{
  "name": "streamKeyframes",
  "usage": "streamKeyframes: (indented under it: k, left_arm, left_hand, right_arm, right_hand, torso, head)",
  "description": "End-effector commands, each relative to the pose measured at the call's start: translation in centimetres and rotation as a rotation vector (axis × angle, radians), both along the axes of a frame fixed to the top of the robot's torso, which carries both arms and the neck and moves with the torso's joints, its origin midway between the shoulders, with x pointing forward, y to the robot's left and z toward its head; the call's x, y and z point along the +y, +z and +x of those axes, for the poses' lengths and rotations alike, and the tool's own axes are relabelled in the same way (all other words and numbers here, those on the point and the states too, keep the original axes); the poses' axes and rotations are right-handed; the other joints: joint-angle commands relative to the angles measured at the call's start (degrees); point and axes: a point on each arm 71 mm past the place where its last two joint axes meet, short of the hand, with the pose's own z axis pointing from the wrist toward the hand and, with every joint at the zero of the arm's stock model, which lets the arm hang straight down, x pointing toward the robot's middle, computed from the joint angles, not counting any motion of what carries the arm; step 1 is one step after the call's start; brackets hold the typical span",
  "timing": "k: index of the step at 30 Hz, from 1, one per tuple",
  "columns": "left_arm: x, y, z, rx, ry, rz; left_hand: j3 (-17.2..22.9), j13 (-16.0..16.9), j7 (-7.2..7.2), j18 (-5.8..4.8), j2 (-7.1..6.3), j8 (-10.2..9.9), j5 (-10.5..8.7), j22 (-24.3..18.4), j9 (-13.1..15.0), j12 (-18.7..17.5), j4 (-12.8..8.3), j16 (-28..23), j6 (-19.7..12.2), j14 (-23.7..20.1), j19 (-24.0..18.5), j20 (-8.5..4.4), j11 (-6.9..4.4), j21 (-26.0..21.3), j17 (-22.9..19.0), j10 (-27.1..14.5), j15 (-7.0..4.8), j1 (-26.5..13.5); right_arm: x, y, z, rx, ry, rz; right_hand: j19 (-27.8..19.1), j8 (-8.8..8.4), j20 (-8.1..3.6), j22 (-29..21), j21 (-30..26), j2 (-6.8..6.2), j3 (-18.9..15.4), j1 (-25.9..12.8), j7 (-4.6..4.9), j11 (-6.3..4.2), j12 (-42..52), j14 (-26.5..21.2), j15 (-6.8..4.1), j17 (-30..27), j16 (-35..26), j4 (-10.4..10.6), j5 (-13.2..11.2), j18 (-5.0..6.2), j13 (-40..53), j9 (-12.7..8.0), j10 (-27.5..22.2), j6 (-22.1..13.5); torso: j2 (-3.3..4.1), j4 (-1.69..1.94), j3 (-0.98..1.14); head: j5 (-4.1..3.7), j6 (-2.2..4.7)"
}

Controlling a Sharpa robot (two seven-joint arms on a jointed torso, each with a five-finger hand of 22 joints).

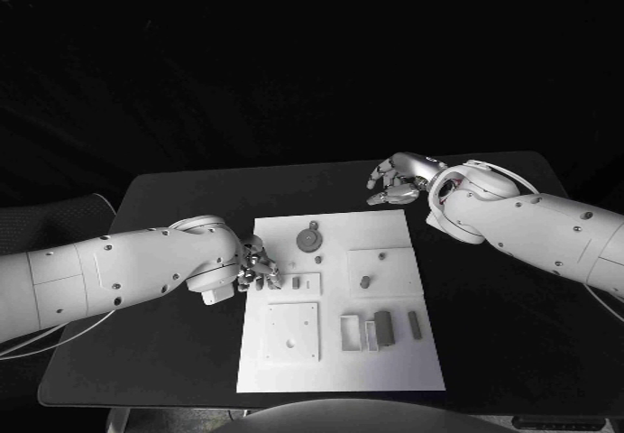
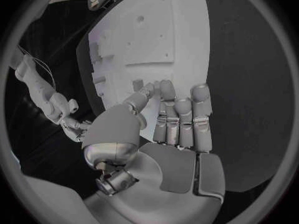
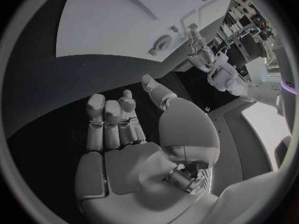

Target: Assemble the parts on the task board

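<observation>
Left robot hand (image 1: 256,271) at the nine o'clock edge of the task board (image 1: 341,370), fingers close together and reaching onto the white plate, tips beside a small upright part (image 1: 298,282) just to three o'clock of them. Seen from the left wrist, fingers (image 2: 182,118) stretched side by side over the board's rim, thumb angled toward them, a small part gripped between.

On the black surface (image 1: 169,361), task board lying in the middle, long side running from twelve to six o'clock. Round part (image 1: 308,240) with a short stem at the board's eleven o'clock region, up and to one o'clock of the left robot hand, apart from it. Square raised plate (image 1: 293,330) at the board's seven o'clock corner, just toward five o'clock from the left robot hand. Cluster of upright grey parts (image 1: 370,329) at five o'clock of the board's centre, with a slim bar (image 1: 415,325) beside them at three o'clock. Small peg (image 1: 365,281) near the board's middle, a tiny one (image 1: 381,256) above it.

Right robot hand (image 1: 402,179) off the board, beyond its one o'clock corner, over the bare surface, well apart from every part. From the right wrist, fingers (image 3: 112,120) extended and slightly parted, palm free, holding nothing.
</observation>
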Motion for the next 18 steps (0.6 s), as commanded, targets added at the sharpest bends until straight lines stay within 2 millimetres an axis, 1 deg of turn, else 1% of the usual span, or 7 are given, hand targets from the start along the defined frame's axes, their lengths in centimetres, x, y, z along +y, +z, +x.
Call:
streamKeyframes:
  k: [1,3,4,7,9,12,18]
  left_arm:
    - [-0.15,-0.19,-0.18,0.022,-0.011,0.004]
    - [-0.14,-0.18,-0.15,0.019,-0.006,0.0]
    - [-0.14,-0.17,-0.15,0.018,-0.006,-0.001]
    - [-0.15,-0.17,-0.14,0.019,-0.002,-0.007]
    - [-0.16,-0.17,-0.14,0.019,-0.002,-0.009]
    - [-0.18,-0.18,-0.13,0.02,-0.004,-0.011]
    - [-0.12,-0.17,-0.06,0.016,-0.001,-0.013]
  left_hand:
    - [-1.0,0.1,0.64,2.29,-1.98,1.6,0.14,0.9,0.6,0.2,0.4,0.2,-0.8,0.9,0.0,-0.68,0.33,0.3,0.0,0.0,-1.21,-1.0]
    - [-3.4,0.2,0.79,2.33,-2.43,1.4,0.16,0.9,0.6,0.3,0.2,0.3,-1.2,0.7,-0.2,-0.78,0.49,0.3,0.0,-0.2,-1.01,-2.7]
    - [-4.4,0.2,0.84,2.27,-3.29,1.4,0.14,0.9,0.5,0.3,0.5,0.2,-1.3,0.6,-0.3,-0.73,0.54,0.2,0.0,-0.3,-0.98,-3.7]
    - [-6.1,0.3,0.93,2.21,-4.52,1.2,0.17,0.8,0.5,0.3,1.2,0.2,-1.5,0.5,-0.5,-0.69,0.62,0.1,0.0,-0.5,-0.9,-5.8]
    - [-7.3,0.3,0.89,2.36,-5.14,1.1,0.17,0.8,0.4,0.3,1.4,0.1,-1.7,0.4,-0.7,-0.81,0.58,0.0,-0.1,-0.6,-0.93,-7.1]
    - [-8.7,0.3,0.86,2.5,-5.8,1.1,0.17,0.7,0.4,0.3,1.7,0.1,-1.8,0.4,-0.8,-0.91,0.54,-0.2,-0.1,-0.7,-0.98,-8.5]
    - [-9.8,0.3,0.8,2.66,-6.59,1.0,0.17,0.6,0.3,0.3,1.6,0.1,-1.8,0.3,-1.0,-1.02,0.48,-0.3,-0.1,-0.8,-1.06,-9.4]
  right_arm:
    - [0.08,-0.05,-0.07,0.009,0.01,-0.001]
    - [0.07,-0.05,-0.08,0.01,0.01,-0.001]
    - [0.05,-0.05,-0.08,0.009,0.01,-0.001]
    - [0.06,-0.04,-0.08,0.009,0.01,-0.001]
    - [0.05,-0.05,-0.08,0.01,0.01,-0.001]
    - [0.03,-0.05,-0.07,0.009,0.009,-0.001]
    - [0.02,-0.05,-0.07,0.009,0.009,-0.001]
  right_hand:
    - [0.0,-0.4,-0.28,0.0,-0.2,-0.03,0.0,-0.4,0.38,0.05,0.4,-0.2,-0.44,-0.1,-0.3,0.2,0.0,3.64,-0.1,0.0,-0.5,0.0]
    - [0.0,-0.4,-0.28,0.0,-0.2,-0.04,0.0,-0.4,0.38,0.05,0.4,-0.2,-0.44,-0.1,-0.3,0.2,0.0,3.64,-0.1,0.0,-0.5,0.0]
    - [0.0,-0.4,-0.28,0.0,-0.2,-0.05,0.0,-0.4,0.38,0.05,0.4,-0.2,-0.44,-0.1,-0.3,0.3,0.0,3.64,-0.1,0.0,-0.5,0.0]
    - [0.0,-0.41,-0.28,0.0,-0.2,-0.06,0.0,-0.4,0.38,0.05,0.4,-0.2,-0.44,-0.1,-0.3,0.3,0.0,3.64,-0.1,0.0,-0.5,0.0]
    - [0.0,-0.41,-0.27,0.0,-0.2,-0.07,0.0,-0.4,0.39,0.05,0.4,-0.2,-0.44,-0.1,-0.3,0.3,0.0,3.64,-0.1,0.0,-0.5,0.0]
    - [0.0,-0.42,-0.27,0.0,-0.2,-0.08,0.0,-0.4,0.39,0.05,0.4,-0.2,-0.44,-0.1,-0.3,0.3,0.0,3.64,-0.1,0.0,-0.5,0.0]
    - [0.0,-0.43,-0.27,0.0,-0.2,-0.09,0.0,-0.4,0.4,0.06,0.4,-0.2,-0.43,-0.1,-0.3,0.3,0.0,3.64,-0.1,0.0,-0.5,0.0]
  torso:
    - [0.01,-0.03,0.02]
    - [0.0,-0.02,0.03]
    - [0.0,-0.02,0.04]
    - [-0.01,-0.03,0.04]
    - [-0.01,-0.05,0.05]
    - [0.0,-0.06,0.04]
    - [0.0,-0.03,0.02]
  head:
    - [0.01,-0.02]
    - [0.03,-0.03]
    - [0.04,-0.05]
    - [0.02,-0.06]
    - [0.0,-0.06]
    - [0.0,-0.07]
    - [-0.07,-0.08]
